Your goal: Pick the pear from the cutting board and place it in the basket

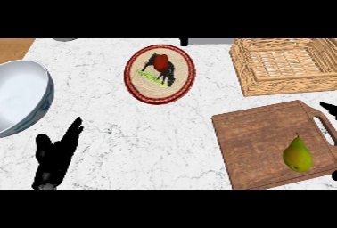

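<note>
1. The pear point(297, 155) lies on the cutting board point(260, 138), stem end pointing away from me. It is nearer to me than my right hand point(329, 107) and a little to that hand's left. Neither hand touches it.
2. My right hand shows only as a small black part at the view's right edge, just past the board's handle end. I cannot tell whether it is released or clenched.
3. The basket point(245, 67) sits farther out than my right hand and to its left, just beyond the board's far edge. Nothing shows inside it.
4. My left hand point(56, 156) is at the lower left, released, with straight fingers pointing away from me and holding nothing. The board and the pear are well apart from it, far off to its right.
5. 1 white bowl point(36, 95) stands just ahead of my left hand, slightly to its left.
6. 1 round plate point(129, 75) with a red rim lies ahead of my left hand and to its right. It carries 1 red round thing point(163, 62).
7. The white marbled counter point(151, 147) spreads between my 2 hands.
</note>
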Available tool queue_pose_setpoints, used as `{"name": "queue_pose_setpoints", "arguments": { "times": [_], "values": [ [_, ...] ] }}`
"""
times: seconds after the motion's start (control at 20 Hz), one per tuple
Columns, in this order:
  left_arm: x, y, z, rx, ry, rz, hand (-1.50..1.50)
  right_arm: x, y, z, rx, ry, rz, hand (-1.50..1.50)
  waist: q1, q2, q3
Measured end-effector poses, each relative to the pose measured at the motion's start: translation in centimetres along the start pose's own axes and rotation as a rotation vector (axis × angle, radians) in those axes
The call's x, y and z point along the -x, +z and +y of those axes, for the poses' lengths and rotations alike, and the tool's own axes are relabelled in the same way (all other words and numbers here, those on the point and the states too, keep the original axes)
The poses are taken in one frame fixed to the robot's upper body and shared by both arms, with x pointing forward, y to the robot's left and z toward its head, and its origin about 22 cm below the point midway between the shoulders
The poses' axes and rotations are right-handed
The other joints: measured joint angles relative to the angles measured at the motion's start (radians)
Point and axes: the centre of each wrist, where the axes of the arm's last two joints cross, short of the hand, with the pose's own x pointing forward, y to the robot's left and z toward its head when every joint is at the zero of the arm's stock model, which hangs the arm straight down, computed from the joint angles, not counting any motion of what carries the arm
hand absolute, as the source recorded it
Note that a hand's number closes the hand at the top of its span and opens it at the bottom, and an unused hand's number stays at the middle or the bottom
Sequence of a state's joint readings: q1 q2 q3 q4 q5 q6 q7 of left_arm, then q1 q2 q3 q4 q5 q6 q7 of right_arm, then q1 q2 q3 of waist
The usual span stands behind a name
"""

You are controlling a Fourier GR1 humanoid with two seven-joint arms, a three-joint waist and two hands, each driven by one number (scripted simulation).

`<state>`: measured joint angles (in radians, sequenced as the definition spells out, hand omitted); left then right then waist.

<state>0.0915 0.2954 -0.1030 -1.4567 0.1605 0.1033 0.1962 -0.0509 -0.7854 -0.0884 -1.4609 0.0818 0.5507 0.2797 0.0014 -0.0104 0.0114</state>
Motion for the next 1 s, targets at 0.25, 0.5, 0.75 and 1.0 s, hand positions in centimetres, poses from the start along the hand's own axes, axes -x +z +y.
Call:
{"name": "queue_pose_setpoints", "arguments": {
  "times": [0.25, 0.5, 0.75, 1.0],
  "values": [
    [-0.1, 0.2, 0.3, 0.003, 0.0, 0.003, 0.0, 0.0, -0.8, 0.6, 0.01, -0.009, -0.007, -1.5, 0.002, 0.0, 0.0],
    [-0.4, 0.1, -0.1, 0.004, -0.005, 0.013, 0.0, 0.1, -2.0, 1.8, -0.007, 0.008, 0.006, -1.5, 0.003, 0.001, -0.001],
    [-0.5, 0.0, 0.0, 0.004, -0.003, 0.022, 0.0, -0.1, -2.8, 2.9, -0.061, 0.053, 0.046, -1.5, 0.003, 0.001, 0.0],
    [-0.3, 0.2, 0.3, 0.005, 0.001, 0.016, 0.0, 0.1, -3.7, 4.7, -0.08, 0.056, 0.063, -1.5, 0.002, 0.002, -0.001]
  ]
}}
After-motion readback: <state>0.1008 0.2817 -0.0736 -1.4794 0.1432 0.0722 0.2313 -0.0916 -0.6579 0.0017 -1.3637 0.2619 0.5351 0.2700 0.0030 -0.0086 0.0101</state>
